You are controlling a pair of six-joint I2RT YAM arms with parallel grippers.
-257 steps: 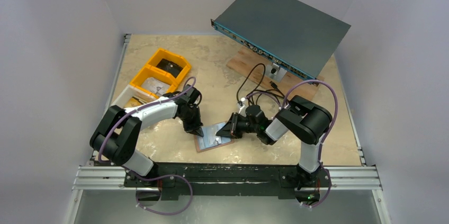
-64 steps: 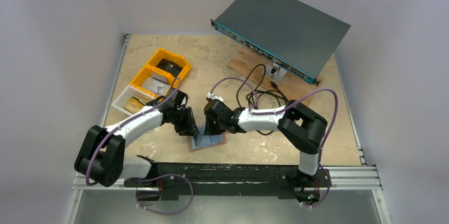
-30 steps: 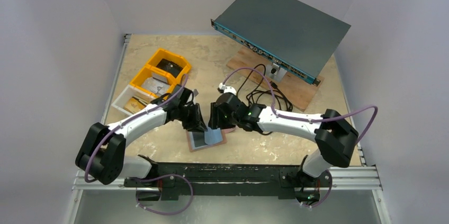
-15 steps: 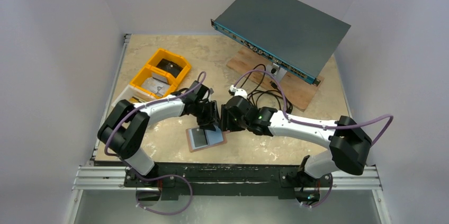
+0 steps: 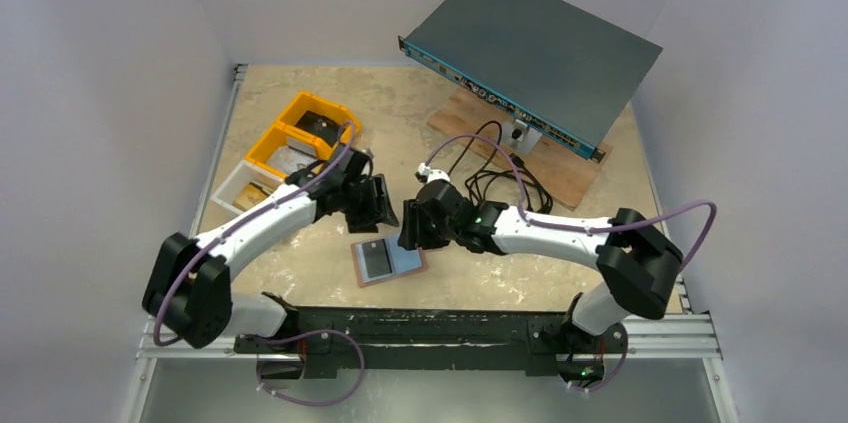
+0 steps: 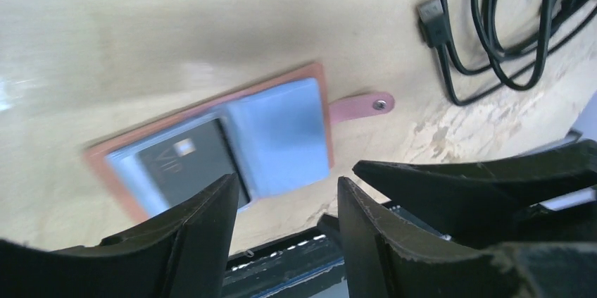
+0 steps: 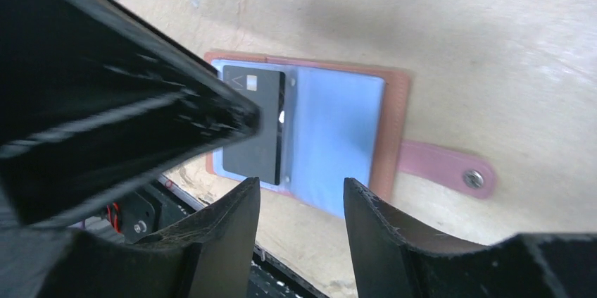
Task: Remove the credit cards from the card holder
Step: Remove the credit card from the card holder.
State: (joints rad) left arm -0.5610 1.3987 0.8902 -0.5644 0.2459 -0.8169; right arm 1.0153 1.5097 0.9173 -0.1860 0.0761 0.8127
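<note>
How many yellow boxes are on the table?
2. One yellow bin sits at the far left; the second yellow bin is beside it, nearer, next to a white bin. The left arm covers its corner; no others show.

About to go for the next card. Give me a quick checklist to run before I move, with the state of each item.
1. Holder open and lying flat: ok.
2. Dark card exposed, nothing covering it: ok.
3. Left gripper open and empty: ok.
4. Right gripper open and empty: ok.
5. Pale sheet on the other half, loose card or lining: cannot tell.
6. Clearance between the two grippers: looks tight, probably not ok.
</note>
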